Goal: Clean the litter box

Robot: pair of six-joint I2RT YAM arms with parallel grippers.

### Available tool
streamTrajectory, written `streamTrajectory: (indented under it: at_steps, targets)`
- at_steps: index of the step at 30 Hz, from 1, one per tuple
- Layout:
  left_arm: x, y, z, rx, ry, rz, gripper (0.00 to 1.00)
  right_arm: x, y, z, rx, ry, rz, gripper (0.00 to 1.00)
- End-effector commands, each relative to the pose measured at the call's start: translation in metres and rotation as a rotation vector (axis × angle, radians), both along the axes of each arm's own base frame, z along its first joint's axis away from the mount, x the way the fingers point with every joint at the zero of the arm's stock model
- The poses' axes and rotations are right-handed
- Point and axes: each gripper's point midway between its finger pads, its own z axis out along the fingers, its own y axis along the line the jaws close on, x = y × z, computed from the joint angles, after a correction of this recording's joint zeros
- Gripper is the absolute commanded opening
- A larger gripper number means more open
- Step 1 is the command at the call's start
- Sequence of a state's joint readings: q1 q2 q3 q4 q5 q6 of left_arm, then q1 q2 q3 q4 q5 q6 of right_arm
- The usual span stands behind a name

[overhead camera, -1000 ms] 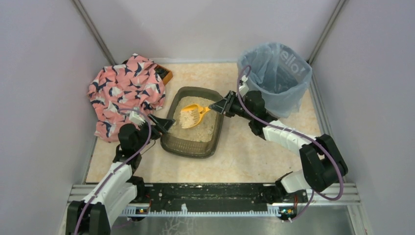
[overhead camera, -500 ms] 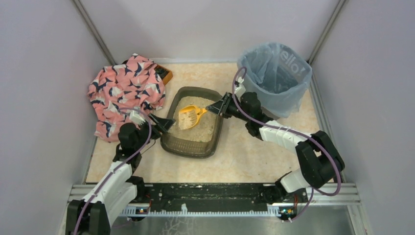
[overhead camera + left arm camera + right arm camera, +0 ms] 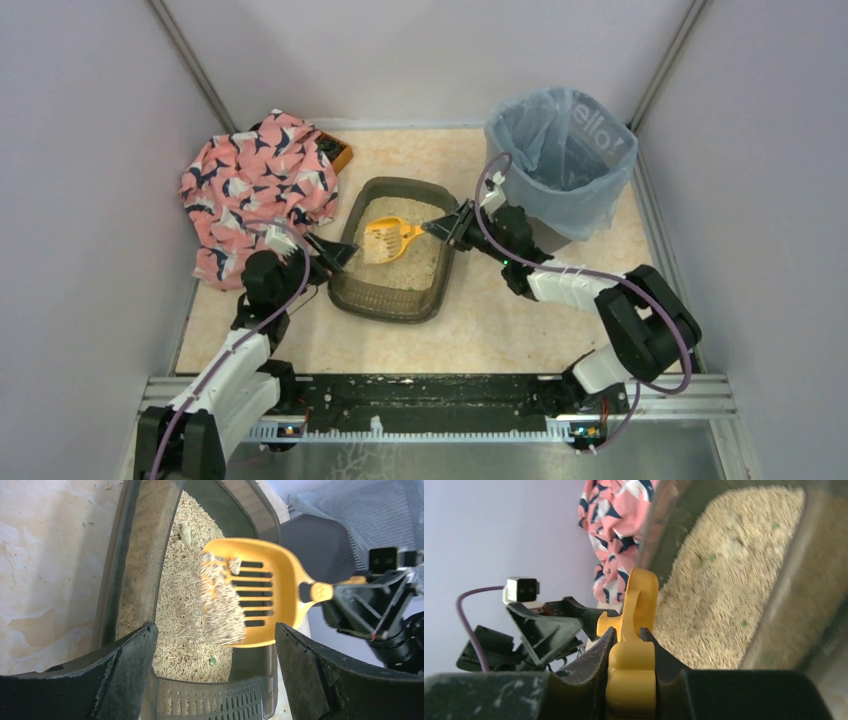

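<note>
"Yellow-orange plastic, that scoop point(image 3: 260, 595). Which step is this?"

"Sifting, I'd judge. The scoop hangs over the litter box point(image 3: 385, 300) with a clump of pale litter point(image 3: 222, 610) heaped on its slotted blade. The box sits in the middle of the surface point(image 3: 520, 320). It lies between the patterned cloth point(image 3: 255, 190) on the left and the grey bin point(image 3: 580, 215), lined with a blue bag, at the back right."

"What has hold of the scoop?"

"The right tool point(image 3: 630, 645). Its jaws are drawn nearly together, one finger pinched on each side of the handle's end, and the blade reaches out over the litter."

"And the other arm?"

"The left tool point(image 3: 338, 254) stands wide apart and carries nothing. It waits low at the box's left rim, and in its own camera a finger shows on either side of the box's end. Whether either finger touches the wall, I cannot tell."

"So what does the next move call for?"

"Probably letting loose grains fall through the slots, then carrying the load right and back to the bin. The blade should stay level on the way, or the clump spills onto the surface. Once it is above the bag, the wrist rolls to tip it out. If the box slides, the left tool looks well placed to steady it."
</note>
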State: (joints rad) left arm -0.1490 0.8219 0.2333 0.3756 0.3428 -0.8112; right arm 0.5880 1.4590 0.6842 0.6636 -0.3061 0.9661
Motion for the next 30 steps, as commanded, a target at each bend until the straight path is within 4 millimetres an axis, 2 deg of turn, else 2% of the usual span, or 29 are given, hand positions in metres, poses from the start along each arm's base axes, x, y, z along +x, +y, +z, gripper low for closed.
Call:
streamTrajectory:
  at_steps: [1,5,9,12,13,14,16,17,19,22,23,27,30]
  targets:
    - [0.003,-0.004,0.018,0.013,-0.06,-0.028,0.92,-0.007,0.004,0.015,0.141,-0.025,-0.084,0.0]
    - [0.003,-0.005,0.018,0.01,-0.061,-0.033,0.92,-0.012,-0.004,0.004,0.233,0.016,-0.157,0.0]
    - [0.001,-0.005,0.017,0.013,-0.062,-0.037,0.92,-0.01,-0.025,0.006,0.236,-0.011,-0.245,0.0]
    - [0.0,-0.004,0.014,0.011,-0.058,-0.031,0.92,-0.014,-0.026,0.009,0.25,-0.026,-0.246,0.0]
    - [0.001,-0.004,0.015,0.008,-0.062,-0.03,0.92,-0.015,-0.032,0.006,0.264,-0.023,-0.266,0.0]
    - [0.001,-0.005,0.015,0.007,-0.062,-0.035,0.92,-0.015,-0.033,0.006,0.264,-0.023,-0.27,0.0]
    - [0.001,-0.007,0.014,0.005,-0.057,-0.045,0.92,-0.018,-0.018,0.0,0.236,-0.014,-0.202,0.0]
    - [0.002,-0.007,0.015,0.003,-0.059,-0.047,0.92,-0.02,-0.018,0.002,0.262,-0.024,-0.189,0.0]
    - [0.003,-0.009,0.014,0.005,-0.052,-0.058,0.92,-0.015,-0.034,0.0,0.296,-0.01,-0.237,0.0]
    - [0.002,-0.009,0.015,0.005,-0.048,-0.06,0.92,-0.018,-0.014,-0.001,0.233,-0.021,-0.16,0.0]
    - [0.002,-0.008,0.015,0.009,-0.055,-0.051,0.92,-0.021,-0.013,0.001,0.242,-0.03,-0.16,0.0]
    - [0.002,-0.006,0.015,0.008,-0.051,-0.043,0.92,-0.02,-0.017,-0.002,0.196,-0.047,-0.178,0.0]
    - [0.001,-0.006,0.015,0.01,-0.058,-0.043,0.92,-0.016,-0.037,-0.004,0.198,-0.052,-0.239,0.0]
